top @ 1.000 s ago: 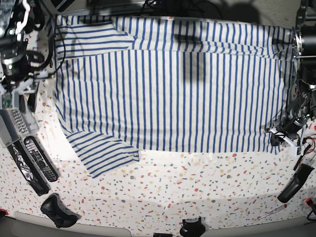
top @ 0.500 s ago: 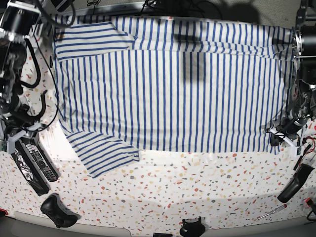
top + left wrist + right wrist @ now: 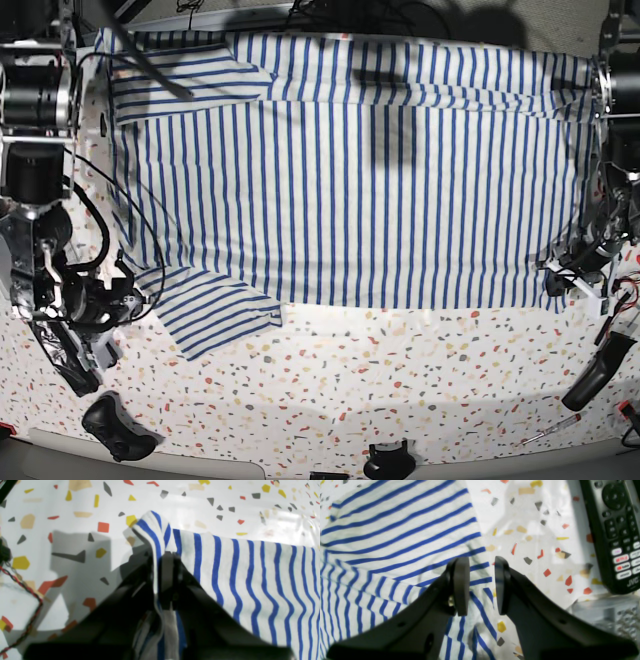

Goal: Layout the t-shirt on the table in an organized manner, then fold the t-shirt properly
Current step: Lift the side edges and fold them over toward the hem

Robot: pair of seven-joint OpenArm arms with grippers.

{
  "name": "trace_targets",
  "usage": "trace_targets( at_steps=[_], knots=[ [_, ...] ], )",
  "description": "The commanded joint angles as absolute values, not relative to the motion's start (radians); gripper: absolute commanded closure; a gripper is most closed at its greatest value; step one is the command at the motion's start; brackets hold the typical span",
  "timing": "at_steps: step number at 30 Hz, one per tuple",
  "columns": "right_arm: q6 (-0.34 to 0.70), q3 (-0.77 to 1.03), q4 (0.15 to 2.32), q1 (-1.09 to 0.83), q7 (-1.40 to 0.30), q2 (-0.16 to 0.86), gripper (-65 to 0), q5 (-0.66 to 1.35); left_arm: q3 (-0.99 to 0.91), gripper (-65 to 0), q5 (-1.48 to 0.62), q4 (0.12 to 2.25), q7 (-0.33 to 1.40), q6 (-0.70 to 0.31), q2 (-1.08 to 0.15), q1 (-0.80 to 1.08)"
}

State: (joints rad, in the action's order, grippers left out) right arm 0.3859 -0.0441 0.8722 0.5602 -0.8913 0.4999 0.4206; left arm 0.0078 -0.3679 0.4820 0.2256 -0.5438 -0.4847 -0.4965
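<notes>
Left gripper (image 3: 160, 566): closed on a raised fold at the edge of the blue-striped white T-shirt (image 3: 350, 190). The pinched cloth stands up between the fingertips, and its tip projects beyond them. Right gripper (image 3: 480, 587): open, fingers apart, positioned at the shirt's edge near the projecting striped flap (image 3: 215, 312). One finger overlaps the cloth in the wrist view; contact cannot be determined.

The T-shirt lies spread across the speckled desk (image 3: 330, 400), its main stripes running from the far side to the near side. The flap extends toward the near side, with its stripes at an angle to those of the body. A layered band runs along the far side, with another flap at the far corner on the right arm's side.

Beside the shirt, on the right arm's side, lies a black JVC remote control (image 3: 615, 540). A transparent object (image 3: 602, 612) is near the remote's branded end. A twisted red-and-black cable (image 3: 37, 602) lies a short way from the left gripper's fingertips.
</notes>
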Motion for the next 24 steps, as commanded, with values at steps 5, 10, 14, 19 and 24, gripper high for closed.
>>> trace_targets(
  at_steps=[5,10,14,19,24],
  knots=[
    [0.403,-0.04,0.675,0.685,-0.854,0.489,-17.1,0.31,0.009,0.0,-0.376,0.49,0.234,-0.547,-0.496,-0.516],
    [0.447,-0.04,0.576,0.718,-0.851,0.457,-17.1,0.297,0.008,0.0,-0.375,0.49,0.234,-0.547,-0.49,-0.515],
    [0.446,-0.039,0.56,0.715,-0.847,0.434,-17.1,0.255,0.008,0.0,-0.375,0.49,0.236,-0.547,-0.482,-0.515],
    [0.445,-0.039,0.561,0.723,-0.832,0.432,-17.1,0.262,0.008,0.0,-0.375,0.49,0.238,-0.547,-0.477,-0.513],
    [0.446,-0.039,0.561,0.777,-0.839,0.449,-17.1,0.273,0.008,0.0,-0.368,0.49,0.238,-0.547,-0.477,-0.513]
  ],
)
